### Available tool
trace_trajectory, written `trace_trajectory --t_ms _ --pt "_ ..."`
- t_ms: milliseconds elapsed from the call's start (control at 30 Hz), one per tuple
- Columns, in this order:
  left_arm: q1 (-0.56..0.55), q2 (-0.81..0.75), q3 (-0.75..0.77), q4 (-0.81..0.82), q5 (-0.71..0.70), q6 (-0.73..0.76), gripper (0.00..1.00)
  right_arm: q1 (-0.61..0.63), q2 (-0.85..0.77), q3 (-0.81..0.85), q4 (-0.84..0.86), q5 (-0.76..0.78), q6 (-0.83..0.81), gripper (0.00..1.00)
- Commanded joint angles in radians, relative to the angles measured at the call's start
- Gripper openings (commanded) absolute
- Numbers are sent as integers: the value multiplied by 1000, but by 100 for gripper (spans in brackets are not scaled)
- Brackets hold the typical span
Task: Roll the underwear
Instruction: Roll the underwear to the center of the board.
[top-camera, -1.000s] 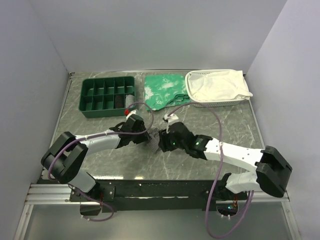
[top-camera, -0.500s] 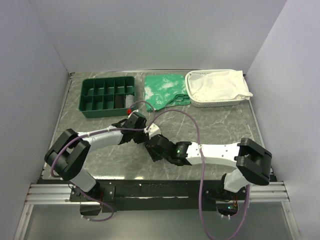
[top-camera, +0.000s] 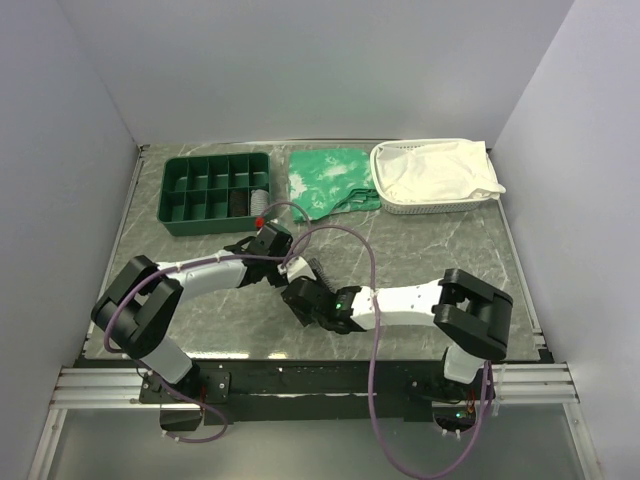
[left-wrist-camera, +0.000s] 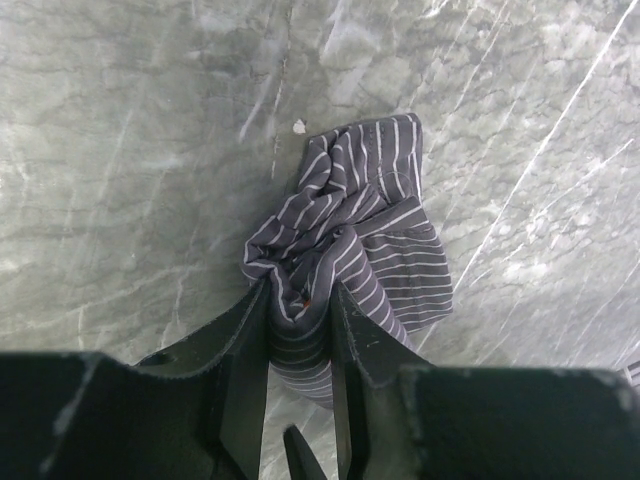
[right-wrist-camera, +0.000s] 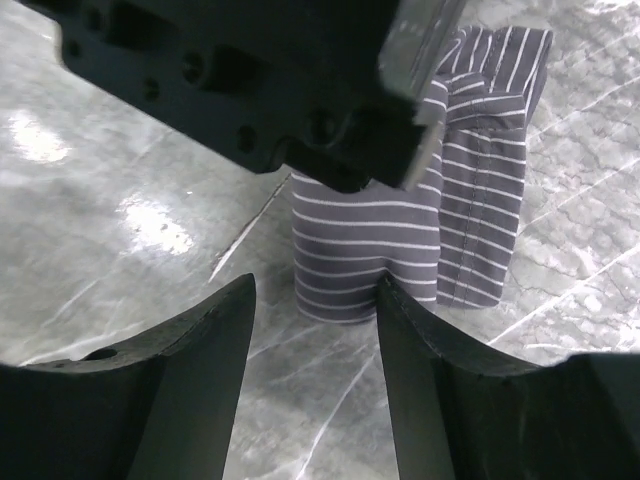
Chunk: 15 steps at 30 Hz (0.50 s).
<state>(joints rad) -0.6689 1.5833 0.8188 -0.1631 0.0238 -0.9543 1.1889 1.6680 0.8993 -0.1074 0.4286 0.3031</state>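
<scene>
The underwear (left-wrist-camera: 352, 232), grey with fine pale stripes, is a bunched bundle standing on the marble table. A speck of orange-red shows in its folds. My left gripper (left-wrist-camera: 300, 289) is shut on its near end, with fabric squeezed between both fingers. From above, the underwear (top-camera: 314, 270) sits mid-table, with the left gripper (top-camera: 289, 257) at its left. My right gripper (right-wrist-camera: 312, 292) is open and low over the table just in front of the underwear (right-wrist-camera: 365, 245). Its right fingertip (right-wrist-camera: 388, 296) touches the bundle's lower edge. From above, the right gripper (top-camera: 300, 298) is near-left of the bundle.
A dark green compartment tray (top-camera: 190, 208) stands at the back left with a rolled garment (top-camera: 262, 200) in one cell. A green white-patterned cloth (top-camera: 325, 178) lies behind the arms. A white basket (top-camera: 470, 203) holding white cloth (top-camera: 436, 172) is at the back right. The left gripper's body (right-wrist-camera: 250, 80) fills the top of the right wrist view.
The right arm has swung left, and its gripper has moved from the underwear's right side to its near-left side. The left gripper has kept its hold and shifted slightly right.
</scene>
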Motion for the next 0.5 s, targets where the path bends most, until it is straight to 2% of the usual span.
trace_trajectory --t_ms 0,300,467 --pt "-12 44 -13 -62 53 32 27 2 45 7 43 54 7 59" --pt "18 38 -47 -30 93 49 27 -6 116 -7 38 91 30 61" --pt "54 34 -55 -19 117 66 27 -8 134 -16 34 73 47 57"
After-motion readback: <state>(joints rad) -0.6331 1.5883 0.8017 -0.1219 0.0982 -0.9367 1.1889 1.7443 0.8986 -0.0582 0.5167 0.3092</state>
